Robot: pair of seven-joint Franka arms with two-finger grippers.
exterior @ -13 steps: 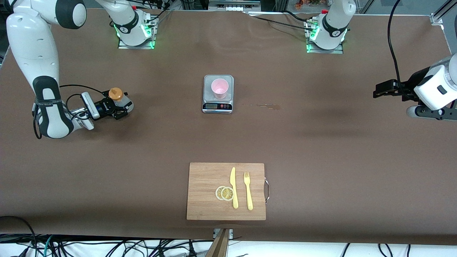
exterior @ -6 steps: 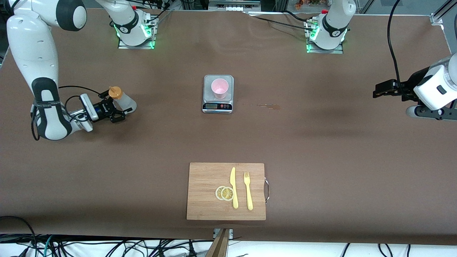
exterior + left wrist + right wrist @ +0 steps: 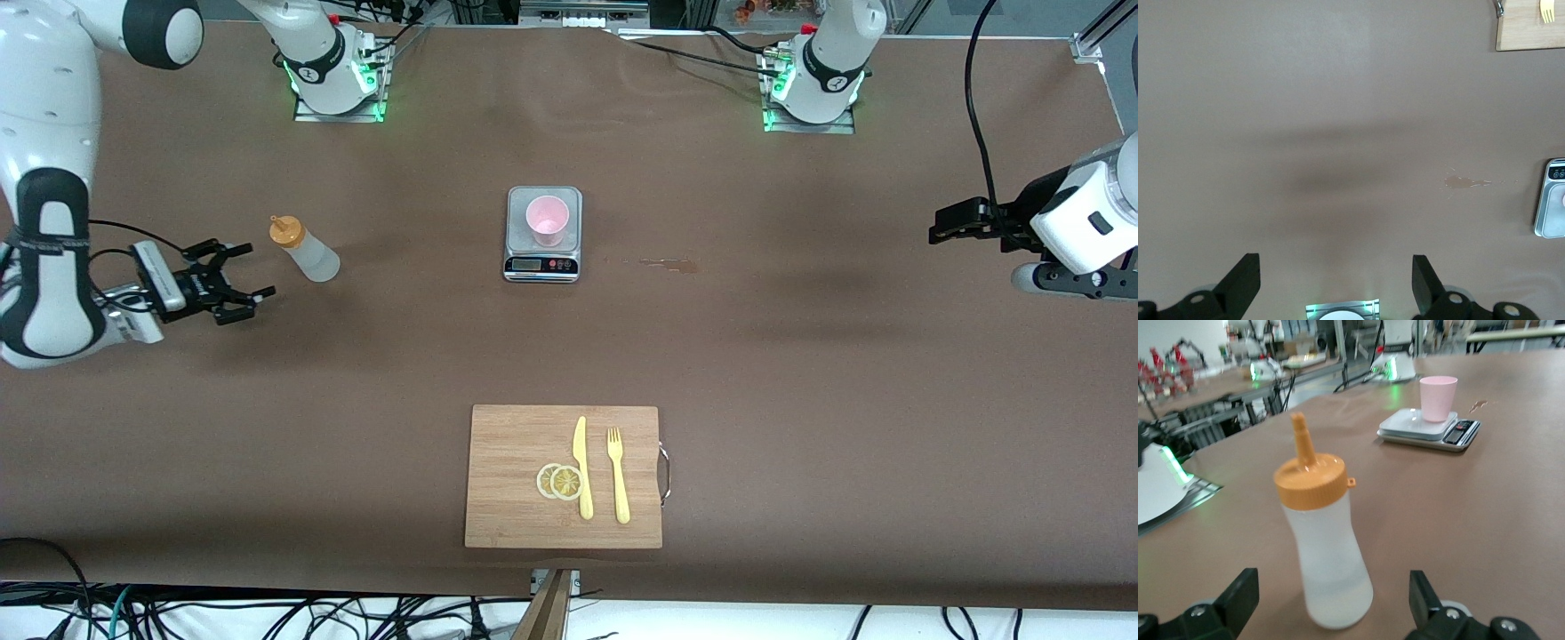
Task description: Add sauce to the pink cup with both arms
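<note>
One frosted-white sauce bottle (image 3: 305, 250) upright, orange nozzle cap, right gripper (image 3: 233, 282) open beside it

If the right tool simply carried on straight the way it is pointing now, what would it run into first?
Most likely the sauce bottle: it stands upright on the table straight ahead of the open right tool, centred between its fingers in the right wrist view.

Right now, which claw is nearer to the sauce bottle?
The right. The right claw is open beside the sauce bottle, which stands upright, apart from it. The left claw waits, open, at the left arm's end of the table.
</note>
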